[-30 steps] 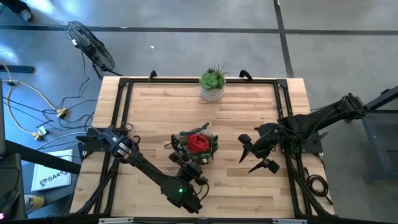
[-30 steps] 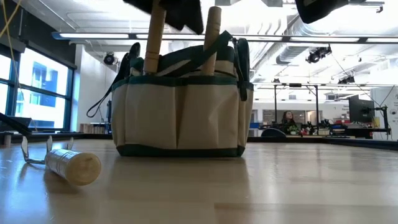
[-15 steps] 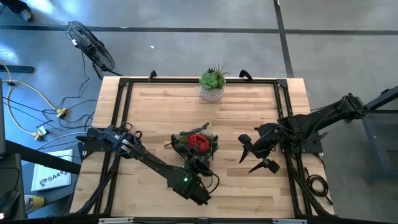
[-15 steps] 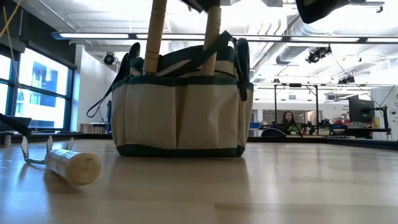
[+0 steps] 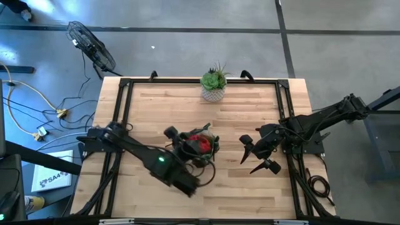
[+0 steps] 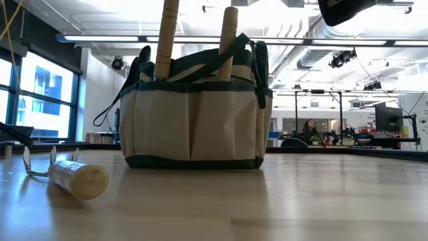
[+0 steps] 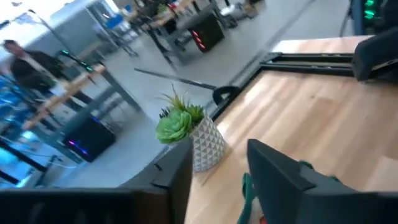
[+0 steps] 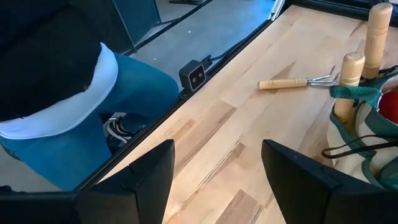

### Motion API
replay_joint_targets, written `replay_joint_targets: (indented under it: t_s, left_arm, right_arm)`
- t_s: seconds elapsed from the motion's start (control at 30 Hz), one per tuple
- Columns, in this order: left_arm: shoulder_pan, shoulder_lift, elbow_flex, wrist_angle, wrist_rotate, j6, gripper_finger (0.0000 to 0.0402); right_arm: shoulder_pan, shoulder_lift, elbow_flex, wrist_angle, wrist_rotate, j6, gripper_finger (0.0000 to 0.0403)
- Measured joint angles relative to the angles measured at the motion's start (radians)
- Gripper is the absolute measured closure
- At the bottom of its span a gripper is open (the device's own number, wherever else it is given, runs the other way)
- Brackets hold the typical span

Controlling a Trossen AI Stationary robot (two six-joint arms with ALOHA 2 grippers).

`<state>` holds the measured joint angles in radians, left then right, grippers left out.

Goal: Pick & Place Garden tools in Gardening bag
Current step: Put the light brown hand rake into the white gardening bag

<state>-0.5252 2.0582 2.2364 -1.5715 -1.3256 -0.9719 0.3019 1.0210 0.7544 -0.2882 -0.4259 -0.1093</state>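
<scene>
One tool left out, two handles up in the bag!
Gardening bag (image 5: 197,145) sat mid-surface; left gripper (image 7: 217,180) hovered above it, jaws apart and empty. Right gripper (image 8: 217,171) waited wide. Loose tool (image 6: 70,177) lay near the front edge: approach its handle squarely.

Green succulent in white pot (image 5: 214,85) at worktop (image 5: 156,106) far edge; floor fan (image 5: 91,47) and cables (image 5: 37,106) on grey floor beside.

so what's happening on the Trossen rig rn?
Garden tools are going into the gardening bag mid-table. Two wooden-handled trowels stand upright in it already. The left gripper is above the bag, fingers apart, nothing between them. The right gripper waits open to the bag's right. One wooden-handled tool lies on the table outside the bag.
</scene>
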Motion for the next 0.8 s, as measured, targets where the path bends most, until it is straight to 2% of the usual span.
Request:
replay_joint_targets:
  t_s: [0.13,0.23,0.37,0.43,0.6,0.7,0.8]
  left_arm:
    - [-0.008,-0.09,0.0,0.0,0.128,0.077,0.0321]
    - [-0.033,-0.147,0.0,0.0,0.287,0.143,0.0382]
    - [-0.107,-0.178,0.0,0.001,0.516,0.165,0.0392]
    - [-0.162,-0.177,-0.001,0.0,0.582,0.167,0.0398]
    - [-0.287,-0.17,-0.097,0.046,0.586,0.032,0.04]
    - [-0.34,-0.167,-0.205,0.097,0.556,-0.087,0.0401]
    - [-0.368,-0.169,-0.333,0.174,0.538,-0.125,0.0401]
  right_arm:
    - [0.0,0.0,0.0,-0.002,0.001,0.001,0.017]
    - [0.0,0.0,0.0,-0.006,0.002,0.002,0.017]
    - [0.0,0.0,0.0,-0.019,0.005,0.004,0.017]
    - [0.0,0.0,0.0,-0.017,0.005,0.004,0.017]
    - [-0.001,0.0,0.0,-0.015,0.008,-0.003,0.017]
    - [-0.001,0.0,0.0,-0.015,0.022,-0.003,0.017]
    - [-0.001,0.0,0.0,-0.015,0.038,-0.003,0.017]
